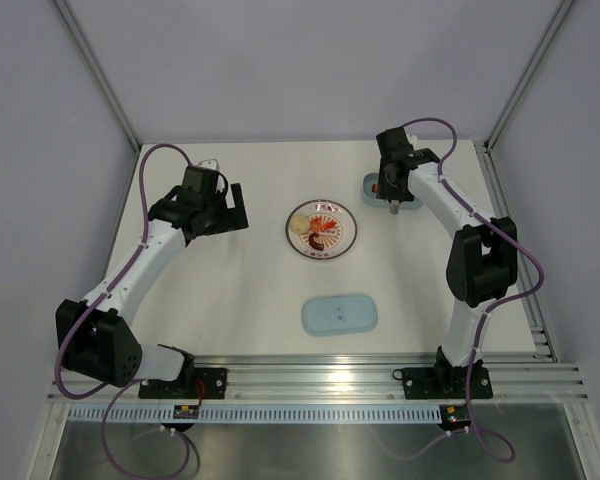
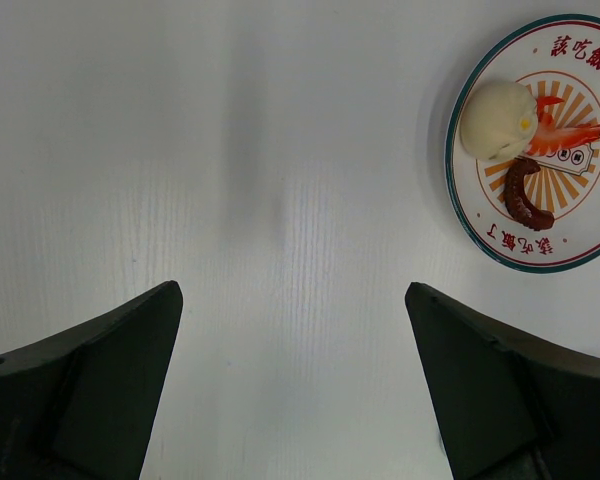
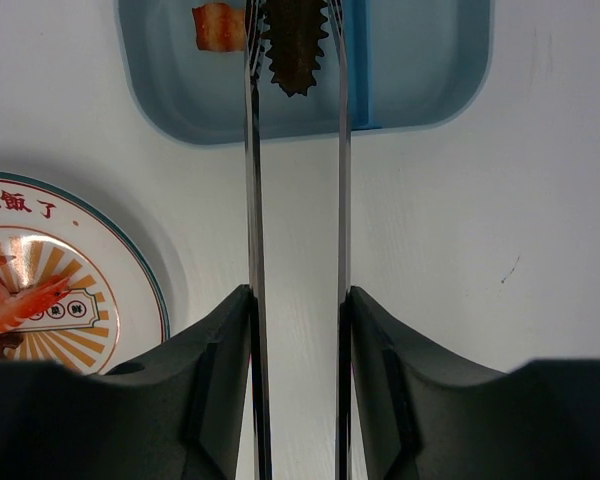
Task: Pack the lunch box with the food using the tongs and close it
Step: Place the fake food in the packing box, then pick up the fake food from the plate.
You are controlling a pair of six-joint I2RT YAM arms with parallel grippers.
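Table (image 1: 240,300): lunch box (image 3: 420,70) at frame top, tongs (image 3: 252,200) over it, right end effector (image 3: 298,296) squeezing both arms. Left end effector (image 2: 292,290) wide open, empty. Dark ridged piece (image 3: 296,45) between tips could cling on release, or miss the box.

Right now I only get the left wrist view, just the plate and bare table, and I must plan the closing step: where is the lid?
Observer: The lid lies flat, nearer the arm bases than the plate.
Operator: And the lunch box?
Observer: The lunch box sits at the far right, just beyond the plate.
Operator: What is the right arm doing?
Observer: The right pincer grips the tongs over the box, with a dark brown piece between their tips.
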